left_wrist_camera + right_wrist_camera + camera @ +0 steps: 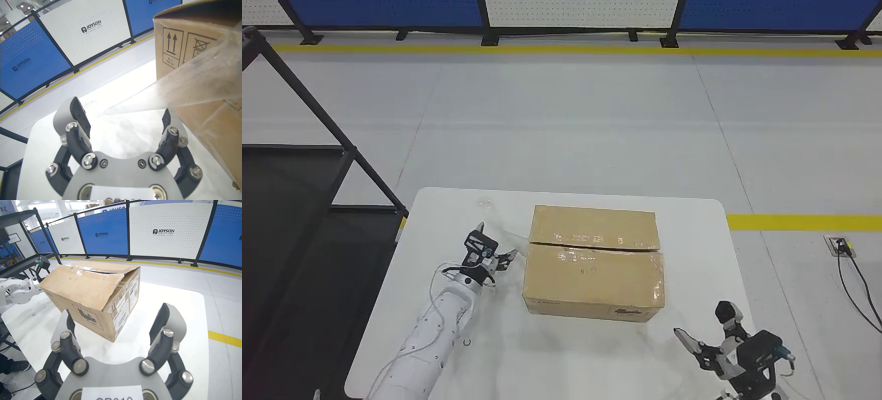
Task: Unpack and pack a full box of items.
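A brown cardboard box (592, 262) stands in the middle of the white table (442, 215), its top flaps down, with the seam between them gaping slightly (105, 273). A strip of clear tape (189, 83) hangs off the box's side (170, 47) and stretches toward my left gripper (121, 108). That gripper is open and empty, close beside the box's left end (497, 250). My right gripper (116, 311) is open and empty, near the table's front right corner (705, 328), some way from the box (90, 289).
A black metal rack (302, 200) stands just left of the table. Blue and white fence panels (166, 232) line the back of the floor. Bare table lies in front of the box and to its right.
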Controlling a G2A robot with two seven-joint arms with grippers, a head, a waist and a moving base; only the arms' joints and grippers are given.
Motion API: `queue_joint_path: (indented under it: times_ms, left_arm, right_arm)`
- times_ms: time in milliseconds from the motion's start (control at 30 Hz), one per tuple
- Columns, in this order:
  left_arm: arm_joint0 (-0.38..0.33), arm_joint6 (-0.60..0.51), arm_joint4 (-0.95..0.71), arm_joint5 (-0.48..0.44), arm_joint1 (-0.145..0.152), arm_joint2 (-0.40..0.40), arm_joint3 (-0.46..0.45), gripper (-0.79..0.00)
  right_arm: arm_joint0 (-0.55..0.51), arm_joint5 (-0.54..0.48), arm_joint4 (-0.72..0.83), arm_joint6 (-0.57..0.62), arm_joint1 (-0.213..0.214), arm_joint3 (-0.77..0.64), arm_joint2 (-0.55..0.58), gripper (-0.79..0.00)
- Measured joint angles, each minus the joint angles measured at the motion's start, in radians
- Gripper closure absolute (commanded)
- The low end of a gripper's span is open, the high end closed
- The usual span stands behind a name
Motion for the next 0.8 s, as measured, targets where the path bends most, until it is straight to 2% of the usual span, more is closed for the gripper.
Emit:
queue_joint_path:
  times_ms: [367, 800]
  left_arm:
    - [-0.006, 0.143, -0.057, 0.096, -0.008, -0.025, 0.061, -0.785]
    - [0.054, 0.213, -0.072, 0.164, 0.012, -0.073, -0.018, -0.785]
  right_arm:
    - [0.050, -0.034, 0.006, 0.039, 0.001, 0.024, -0.015, -0.785]
    - [0.093, -0.055, 0.009, 0.060, 0.002, 0.048, -0.029, -0.785]
